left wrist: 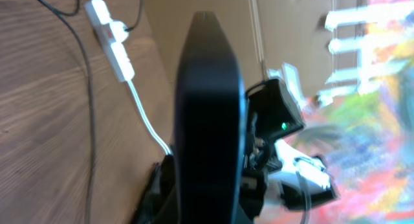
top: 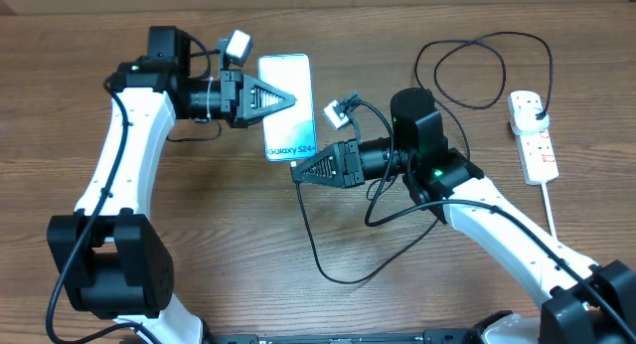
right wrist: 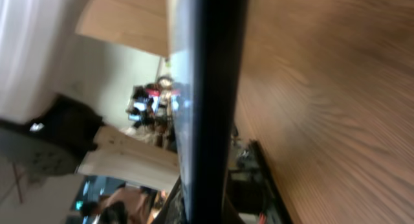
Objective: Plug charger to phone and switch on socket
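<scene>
The phone [top: 286, 120], with its blue-to-white "Galaxy S24" screen up, is held above the table by my left gripper [top: 288, 97], which is shut on its left side. It shows edge-on in the left wrist view [left wrist: 207, 107] and the right wrist view [right wrist: 213, 68]. My right gripper [top: 298, 171] is at the phone's bottom edge, shut on the charger's connector tip. The black charger cable [top: 316, 255] loops down and around to its plug [top: 535, 107] in the white socket [top: 539, 150] at the far right. The socket also shows in the left wrist view [left wrist: 116, 49].
The socket's thick white cord [top: 550, 200] runs towards the front right. More black charger cable loops at the back right [top: 487, 56]. The two arms meet over the table's middle, and the table's back edge lies just beyond the phone.
</scene>
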### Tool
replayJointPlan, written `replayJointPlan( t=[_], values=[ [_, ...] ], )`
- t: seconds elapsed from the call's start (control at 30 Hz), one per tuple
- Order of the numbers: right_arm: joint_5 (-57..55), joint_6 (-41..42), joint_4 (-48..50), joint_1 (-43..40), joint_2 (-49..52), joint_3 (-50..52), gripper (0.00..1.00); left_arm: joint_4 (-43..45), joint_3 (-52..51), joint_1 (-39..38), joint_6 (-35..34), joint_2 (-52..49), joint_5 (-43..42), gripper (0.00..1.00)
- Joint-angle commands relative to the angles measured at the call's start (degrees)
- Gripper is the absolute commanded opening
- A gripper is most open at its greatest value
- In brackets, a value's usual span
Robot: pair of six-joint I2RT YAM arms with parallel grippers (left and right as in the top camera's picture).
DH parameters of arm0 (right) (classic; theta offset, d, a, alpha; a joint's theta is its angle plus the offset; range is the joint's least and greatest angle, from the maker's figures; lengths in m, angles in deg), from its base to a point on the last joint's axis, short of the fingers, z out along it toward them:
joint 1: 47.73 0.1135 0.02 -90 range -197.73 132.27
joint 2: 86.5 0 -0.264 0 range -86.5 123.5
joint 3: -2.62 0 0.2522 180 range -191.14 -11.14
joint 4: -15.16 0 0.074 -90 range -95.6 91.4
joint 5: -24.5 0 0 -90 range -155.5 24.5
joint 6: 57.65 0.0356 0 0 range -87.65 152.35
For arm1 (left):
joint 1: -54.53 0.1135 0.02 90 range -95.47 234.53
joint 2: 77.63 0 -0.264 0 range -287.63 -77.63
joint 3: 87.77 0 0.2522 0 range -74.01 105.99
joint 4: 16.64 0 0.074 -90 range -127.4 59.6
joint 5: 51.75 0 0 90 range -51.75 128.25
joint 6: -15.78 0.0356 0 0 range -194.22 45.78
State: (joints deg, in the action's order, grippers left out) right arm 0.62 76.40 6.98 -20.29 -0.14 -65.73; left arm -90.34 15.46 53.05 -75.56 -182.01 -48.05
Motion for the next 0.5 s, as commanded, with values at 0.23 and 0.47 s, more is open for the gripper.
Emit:
replayJointPlan(
  t=[0.23, 0.47],
  values=[
    [-42.62, -25.49, -41.2, -2.08, -0.09, -3.13, 0.04, 3.08, -1.46, -1.36, -8.15, 2.16, 20.15, 0.04],
    [-64.04, -25.49, -52.52, -2.08, 0.5, -2.01, 0.04, 3.04, -1.46, -1.07, -10.97, 2.16, 30.62, 0.04]
  ],
)
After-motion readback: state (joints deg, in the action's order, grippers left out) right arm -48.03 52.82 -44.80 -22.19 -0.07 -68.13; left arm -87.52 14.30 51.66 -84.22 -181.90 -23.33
